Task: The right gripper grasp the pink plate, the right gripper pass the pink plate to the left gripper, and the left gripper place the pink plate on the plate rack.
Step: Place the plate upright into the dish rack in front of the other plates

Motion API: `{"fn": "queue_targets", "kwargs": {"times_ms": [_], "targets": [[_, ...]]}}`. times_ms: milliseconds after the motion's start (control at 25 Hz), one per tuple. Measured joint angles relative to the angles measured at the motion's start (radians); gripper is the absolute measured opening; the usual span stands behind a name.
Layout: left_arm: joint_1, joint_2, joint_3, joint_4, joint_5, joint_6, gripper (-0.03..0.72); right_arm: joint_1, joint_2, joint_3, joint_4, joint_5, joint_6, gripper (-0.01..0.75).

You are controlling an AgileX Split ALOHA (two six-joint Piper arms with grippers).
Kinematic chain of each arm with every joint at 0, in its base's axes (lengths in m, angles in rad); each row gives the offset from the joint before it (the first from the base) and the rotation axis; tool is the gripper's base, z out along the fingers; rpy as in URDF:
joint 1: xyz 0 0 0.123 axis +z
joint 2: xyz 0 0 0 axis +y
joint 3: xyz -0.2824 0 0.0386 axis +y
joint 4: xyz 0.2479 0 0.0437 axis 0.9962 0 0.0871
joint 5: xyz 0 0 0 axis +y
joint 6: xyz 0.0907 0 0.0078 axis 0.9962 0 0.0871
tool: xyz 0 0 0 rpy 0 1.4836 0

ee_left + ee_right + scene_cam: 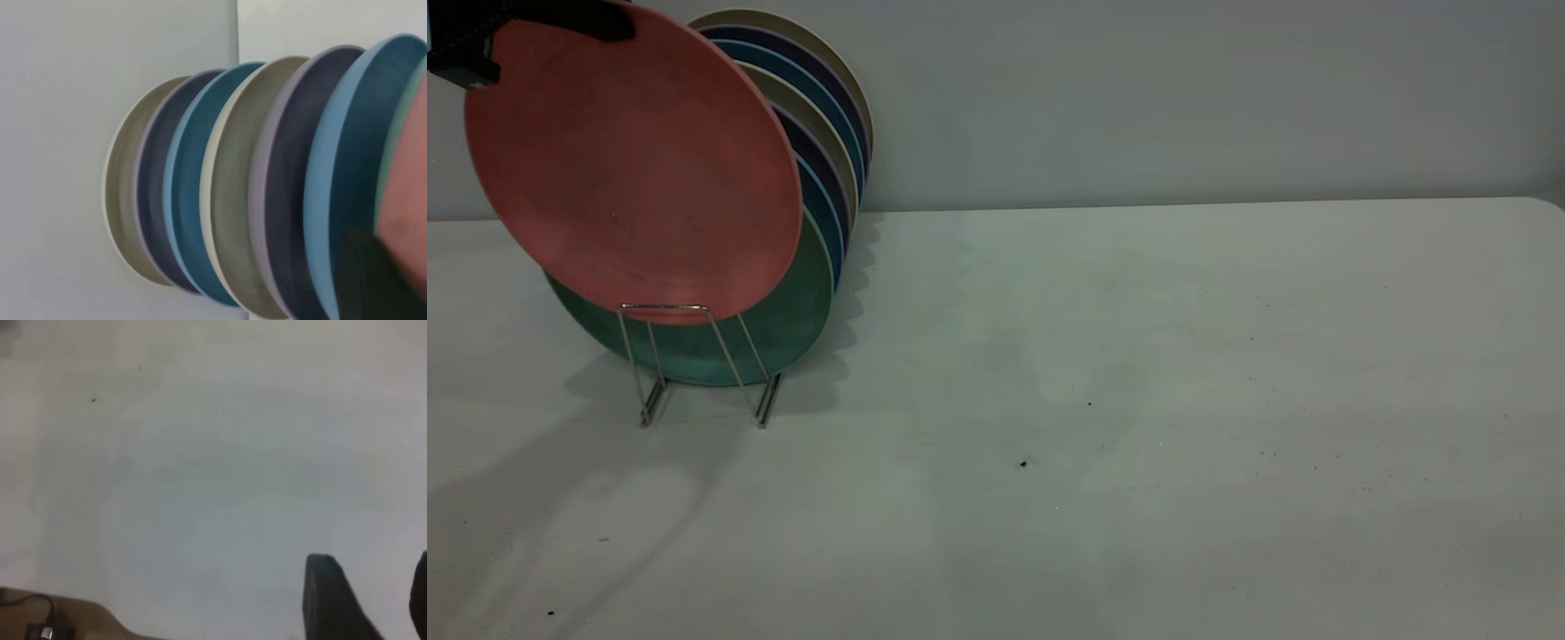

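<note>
The table fills the lower and right parts of the exterior view, pale and bare apart from a few dark specks near the centre. At the lower left of that frame stands the plate rack, its thin wire loops rising from the tabletop.

Just above the rack's front loop I hold the pink plate, tilted and facing the camera, its lower edge reaching the top wire of that loop; I cannot tell whether the two touch. My left gripper sits at the upper left corner of the frame, its black fingers clamped over the plate's top rim.

Directly behind the pink plate a teal-green plate stands in the rack, and behind that a row of blue, purple and cream plates leans back toward the grey wall.

My right gripper shows only in its own wrist view, at the lower right of that frame, above bare table. Its two dark fingers stand apart with nothing between them.
</note>
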Motion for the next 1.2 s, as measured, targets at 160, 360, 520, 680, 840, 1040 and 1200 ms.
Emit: {"fn": "queue_targets", "kwargs": {"times_ms": [160, 360, 520, 680, 840, 1040, 1200], "targets": [[0.0, 0.0, 0.0, 0.0, -0.016, -0.061, 0.223, 0.0, 0.0, 0.0, 0.0, 0.0, 0.0, 0.314], [0.0, 0.0, 0.0, 0.0, -0.065, -0.222, 0.418, 0.0, 0.0, 0.0, 0.0, 0.0, 0.0, 0.314], [0.0, 0.0, 0.0, -0.001, -0.074, -0.299, 0.538, 0.0, 0.0, 0.0, 0.0, 0.0, 0.0, 0.314], [0.0, 0.0, 0.0, -0.003, -0.074, -0.316, 0.569, 0.0, 0.0, 0.0, 0.0, 0.0, 0.0, 0.314], [0.0, 0.0, 0.0, -0.003, -0.074, -0.323, 0.57, 0.0, 0.0, 0.0, 0.0, -0.001, 0.0, 0.314], [0.017, -0.021, 0.0, -0.003, -0.049, -0.335, 0.571, 0.0, 0.0, 0.0, 0.0, -0.001, 0.0, 0.313], [0.066, -0.04, 0.0, -0.004, 0.025, -0.367, 0.572, 0.0, 0.0, 0.0, -0.001, -0.001, 0.0, 0.313]]}}
